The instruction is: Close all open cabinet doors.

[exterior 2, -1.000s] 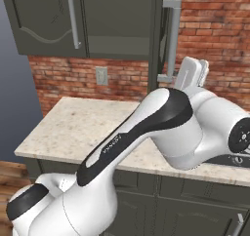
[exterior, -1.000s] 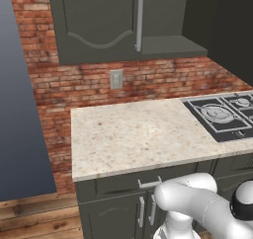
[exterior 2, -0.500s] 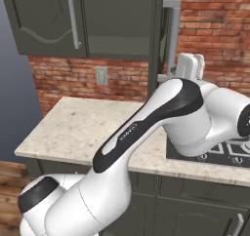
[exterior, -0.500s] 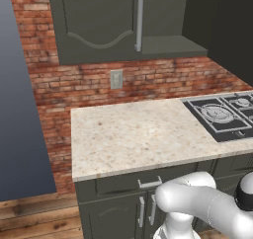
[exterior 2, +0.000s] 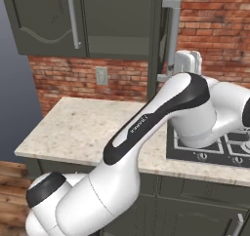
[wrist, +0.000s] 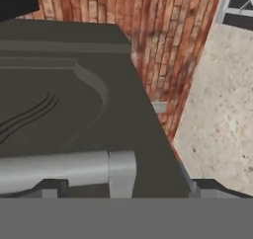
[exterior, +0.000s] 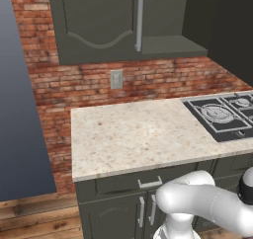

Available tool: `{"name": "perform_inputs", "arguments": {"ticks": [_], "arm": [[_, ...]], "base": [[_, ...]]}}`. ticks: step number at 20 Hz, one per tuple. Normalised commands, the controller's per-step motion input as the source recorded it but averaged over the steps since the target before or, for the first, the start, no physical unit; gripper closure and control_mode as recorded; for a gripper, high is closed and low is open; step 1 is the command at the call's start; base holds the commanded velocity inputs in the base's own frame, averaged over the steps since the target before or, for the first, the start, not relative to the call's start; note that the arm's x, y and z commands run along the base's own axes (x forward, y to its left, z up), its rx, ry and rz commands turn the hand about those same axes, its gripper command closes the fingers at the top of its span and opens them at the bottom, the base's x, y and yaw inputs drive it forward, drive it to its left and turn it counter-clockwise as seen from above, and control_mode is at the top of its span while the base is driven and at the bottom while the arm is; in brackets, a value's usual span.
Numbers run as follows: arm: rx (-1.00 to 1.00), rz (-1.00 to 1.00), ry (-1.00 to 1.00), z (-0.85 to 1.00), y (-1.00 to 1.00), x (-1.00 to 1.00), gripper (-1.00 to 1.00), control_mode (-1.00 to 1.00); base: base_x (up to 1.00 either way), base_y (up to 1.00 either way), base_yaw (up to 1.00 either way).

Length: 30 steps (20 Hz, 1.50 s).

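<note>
Arm rises from lower left in the right base view, upper link sweeping up and right to a bulky elbow at right centre. Forearm doubles back upward; white hand (exterior 2: 188, 63) sits high, above the elbow. In the left base view, a white link crosses the lower right corner, low and roughly level. Hand view: two dark fingertips (wrist: 49, 188) show at the bottom edge, set wide apart. Gripper (wrist: 126, 191) jaws spread.
</note>
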Motion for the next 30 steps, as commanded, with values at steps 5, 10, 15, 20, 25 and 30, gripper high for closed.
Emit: {"name": "perform_inputs", "arguments": {"ticks": [5,10,15,20,25,30], "arm": [[-0.09,0.07,-0.08,0.06,0.0,0.06,-1.0,-1.0],[-0.11,0.04,-0.12,0.06,0.15,0.0,-1.0,-1.0],[-0.13,0.01,-0.12,0.02,0.37,0.05,-1.0,-1.0],[-0.11,0.01,-0.1,0.0,0.41,0.14,-1.0,-1.0],[-0.07,0.04,-0.09,0.0,0.43,0.2,-1.0,-1.0],[-0.07,0.04,-0.12,0.0,0.55,0.16,-1.0,-1.0]], "base": [[0.0,0.0,0.0],[0.0,0.0,0.0],[0.0,0.0,0.0],[0.0,0.0,0.0],[0.0,0.0,0.0],[0.0,0.0,0.0]]}}
